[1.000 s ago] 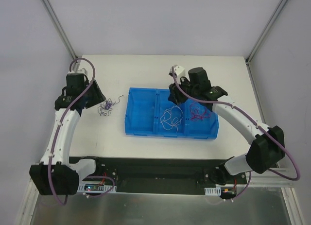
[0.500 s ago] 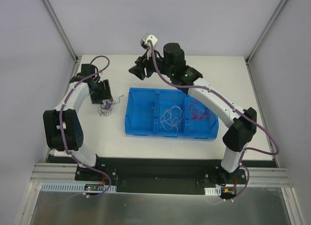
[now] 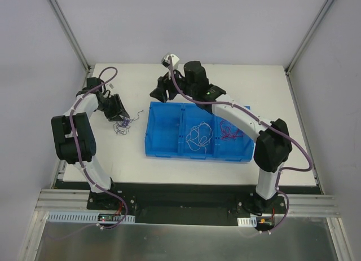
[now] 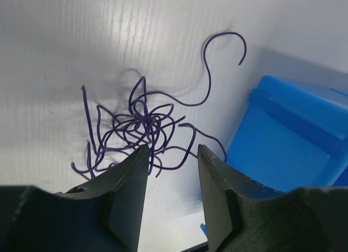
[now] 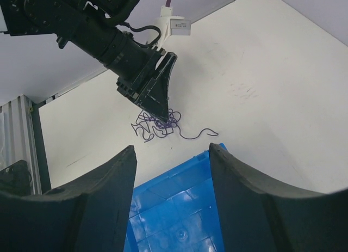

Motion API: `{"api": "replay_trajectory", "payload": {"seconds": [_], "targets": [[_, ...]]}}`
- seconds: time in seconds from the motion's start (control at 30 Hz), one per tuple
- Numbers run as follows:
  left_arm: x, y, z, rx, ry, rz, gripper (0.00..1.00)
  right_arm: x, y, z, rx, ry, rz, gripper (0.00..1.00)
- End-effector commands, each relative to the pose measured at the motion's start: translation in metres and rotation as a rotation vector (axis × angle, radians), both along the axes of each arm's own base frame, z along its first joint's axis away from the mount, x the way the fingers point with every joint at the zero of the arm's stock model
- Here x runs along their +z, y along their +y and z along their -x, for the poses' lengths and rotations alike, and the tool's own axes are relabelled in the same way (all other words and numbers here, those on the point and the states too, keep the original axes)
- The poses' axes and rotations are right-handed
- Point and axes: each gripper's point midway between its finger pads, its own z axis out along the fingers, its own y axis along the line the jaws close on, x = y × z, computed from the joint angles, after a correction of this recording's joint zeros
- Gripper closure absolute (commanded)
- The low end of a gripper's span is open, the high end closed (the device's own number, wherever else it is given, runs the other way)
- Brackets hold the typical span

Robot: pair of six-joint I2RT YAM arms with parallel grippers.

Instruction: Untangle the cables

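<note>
A dark purple cable (image 3: 122, 124) lies as a loose knot on the white table, left of the blue tray (image 3: 148, 144). My left gripper (image 3: 119, 115) hangs just over the knot's back edge. In the left wrist view the cable (image 4: 144, 121) lies just beyond the fingertips, and the left gripper (image 4: 173, 149) is open with purple strands showing between the jaws. A white cable (image 3: 197, 138) lies in the tray's middle compartment and a red cable (image 3: 231, 130) in the right one. My right gripper (image 3: 157, 92) hovers open and empty by the tray's back left corner.
In the right wrist view the right gripper (image 5: 173, 148) looks down on the tray's left compartment (image 5: 174, 208), the purple cable (image 5: 157, 128) and the left gripper (image 5: 162, 113). The table's back and left edges meet frame posts and grey walls.
My right arm swung left, from over the tray's middle to its back left corner. The left arm folded back and its gripper settled closer on the purple knot.
</note>
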Motion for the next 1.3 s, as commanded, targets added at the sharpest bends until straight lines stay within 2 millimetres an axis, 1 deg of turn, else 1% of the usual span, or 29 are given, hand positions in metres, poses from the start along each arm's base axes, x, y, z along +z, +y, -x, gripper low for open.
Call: {"api": "replay_trajectory", "payload": {"seconds": [0.0, 0.07, 0.17, 0.3, 0.37, 0.5, 0.57, 0.63, 0.7, 0.73, 0.8, 0.93, 1.1, 1.2, 1.27], "targets": [[0.004, -0.009, -0.018, -0.002, -0.049, 0.109, 0.62, 0.050, -0.008, 0.013, 0.019, -0.083, -0.095, 0.41], [0.004, -0.013, -0.019, -0.003, -0.046, 0.141, 0.66, 0.047, -0.009, 0.015, 0.019, -0.076, -0.085, 0.41], [0.005, -0.009, -0.019, 0.007, -0.056, 0.120, 0.71, 0.043, -0.012, 0.017, 0.017, -0.072, -0.071, 0.41], [0.011, -0.006, -0.019, 0.017, -0.073, 0.088, 0.84, 0.040, -0.014, 0.017, 0.010, -0.063, -0.067, 0.41], [0.018, -0.005, -0.019, 0.020, -0.092, 0.083, 0.91, 0.039, -0.011, 0.020, 0.022, -0.050, -0.070, 0.41], [0.049, -0.008, -0.018, 0.030, -0.172, 0.088, 1.00, 0.039, -0.005, 0.023, 0.041, -0.018, -0.080, 0.41], [0.066, -0.007, -0.016, 0.033, -0.221, 0.076, 1.00, 0.039, 0.001, 0.026, 0.046, 0.005, -0.090, 0.41], [0.079, -0.003, -0.011, 0.049, -0.271, 0.038, 1.00, 0.040, 0.010, 0.026, 0.040, 0.036, -0.105, 0.41], [0.090, 0.003, -0.004, 0.071, -0.314, -0.016, 1.00, 0.036, 0.020, 0.023, 0.027, 0.090, -0.120, 0.42], [0.099, 0.009, 0.002, 0.091, -0.344, -0.055, 1.00, 0.036, 0.025, 0.022, 0.018, 0.136, -0.139, 0.42], [0.112, 0.012, 0.011, 0.120, -0.388, -0.083, 1.00, 0.031, 0.035, 0.019, 0.012, 0.226, -0.165, 0.43], [0.144, 0.006, 0.026, 0.133, -0.483, -0.067, 1.00, 0.022, 0.059, 0.021, 0.067, 0.352, -0.195, 0.44], [0.180, -0.001, 0.045, 0.133, -0.581, -0.057, 1.00, 0.004, 0.084, 0.023, 0.152, 0.402, -0.190, 0.44], [0.193, -0.002, 0.052, 0.134, -0.612, -0.061, 1.00, -0.005, 0.086, 0.021, 0.176, 0.408, -0.179, 0.44], [0.198, -0.002, 0.055, 0.139, -0.619, -0.066, 1.00, -0.005, 0.087, 0.025, 0.202, 0.399, -0.183, 0.44]]}}
